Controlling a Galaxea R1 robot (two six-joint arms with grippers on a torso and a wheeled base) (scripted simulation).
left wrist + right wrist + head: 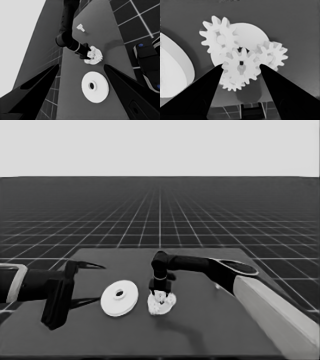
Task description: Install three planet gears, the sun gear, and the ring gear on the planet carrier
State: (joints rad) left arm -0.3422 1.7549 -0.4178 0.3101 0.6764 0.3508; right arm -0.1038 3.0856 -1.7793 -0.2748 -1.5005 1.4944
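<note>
The smaller round part lies mid-table with small gears on it. In the right wrist view three toothed gears sit around the smaller round part. A fourth gear sits at the middle between my right gripper's fingers. The right gripper points straight down over the stack, shut on that middle gear. The larger round part lies flat just left of the stack. My left gripper waits open at the table's left end, holding nothing.
A thin white piece lies on the table beyond the right arm. Dark machinery with blue lights stands past the table's edge. The right arm's pale grey part fills the lower right of the head view.
</note>
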